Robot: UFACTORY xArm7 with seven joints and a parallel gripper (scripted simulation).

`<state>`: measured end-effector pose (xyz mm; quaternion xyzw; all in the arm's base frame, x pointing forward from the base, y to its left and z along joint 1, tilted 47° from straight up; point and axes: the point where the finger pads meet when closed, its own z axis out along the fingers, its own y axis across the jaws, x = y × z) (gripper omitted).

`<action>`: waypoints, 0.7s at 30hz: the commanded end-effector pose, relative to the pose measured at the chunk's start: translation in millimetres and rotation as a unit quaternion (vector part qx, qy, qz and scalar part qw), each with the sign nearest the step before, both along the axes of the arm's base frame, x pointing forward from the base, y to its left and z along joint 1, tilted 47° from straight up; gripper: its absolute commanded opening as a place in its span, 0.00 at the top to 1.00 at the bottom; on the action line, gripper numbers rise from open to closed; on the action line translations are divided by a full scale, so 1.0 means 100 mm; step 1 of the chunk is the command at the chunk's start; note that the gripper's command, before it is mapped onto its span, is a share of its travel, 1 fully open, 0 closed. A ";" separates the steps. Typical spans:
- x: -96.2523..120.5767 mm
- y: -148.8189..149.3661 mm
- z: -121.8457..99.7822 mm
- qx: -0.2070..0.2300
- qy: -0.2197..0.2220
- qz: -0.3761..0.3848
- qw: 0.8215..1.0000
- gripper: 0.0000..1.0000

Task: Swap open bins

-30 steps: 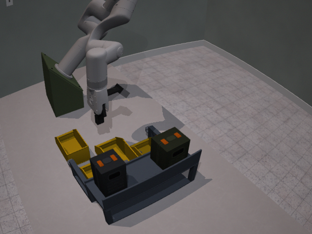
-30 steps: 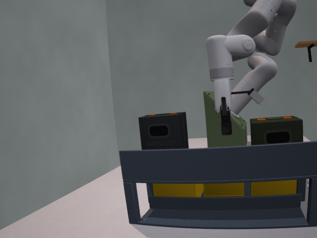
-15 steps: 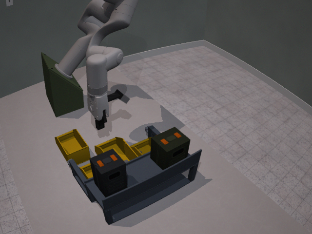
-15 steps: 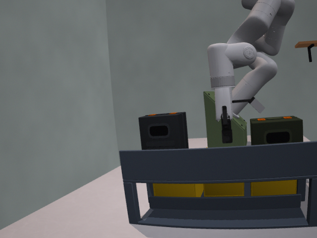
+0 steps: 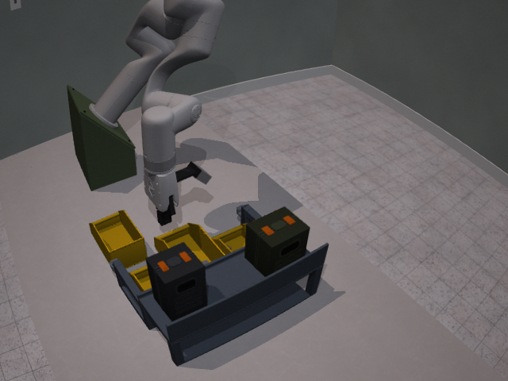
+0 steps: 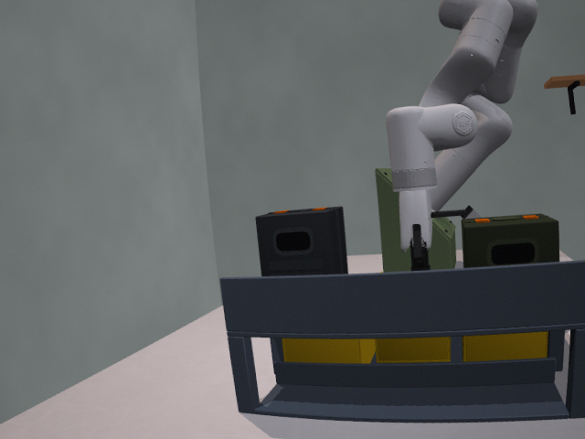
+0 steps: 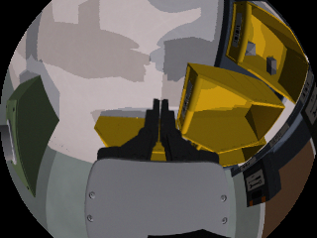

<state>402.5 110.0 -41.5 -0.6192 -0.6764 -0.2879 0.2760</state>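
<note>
Front side of the shelf [image 5: 246, 297] [image 6: 401, 302] [image 7: 224, 30], gripper [image 5: 165, 217] [image 6: 420, 269] [image 7: 159, 108] hangs over the worktop [image 5: 229, 192] [image 6: 170, 369] [image 7: 119, 94], fingers together, nothing between them. Top view, from gripper: table bin [image 5: 127, 253] [image 7: 119, 131] at 8 o'clock, off the shelf, appears upright; middle bin [image 5: 184, 240] [image 6: 413, 349] [image 7: 213, 131] at 5 o'clock, at its place but askew to its neighbours; right bin [image 5: 233, 240] [image 6: 505, 347] [image 7: 284, 45] near 4 o'clock, grey parts [image 7: 271, 65] inside. No parts seen in middle bin; table bin's contents can't be confirmed, so which is the empty one stays unsure.

Step in hand, judged: working on the middle bin, likely a shut-finger nudge to square or seat it. Next move calls for a low, gentle push, no tipping over the lip, neighbours untouched. If it must come out instead, fingers need opening first. Level seating can't be told; swap not confirmed.

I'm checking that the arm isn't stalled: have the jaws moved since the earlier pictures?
Yes, downward: in the exterior view the jaws hung above the top edge of the shelf's long upper board; now they reach it.
</note>
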 end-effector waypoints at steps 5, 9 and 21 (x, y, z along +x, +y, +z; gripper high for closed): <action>0.02 0.16 -0.17 -0.001 -0.001 -0.002 1.000 1.00; 0.02 0.21 -0.21 -0.001 -0.001 -0.002 1.000 1.00; 0.02 0.26 -0.25 -0.001 -0.001 -0.002 1.000 1.00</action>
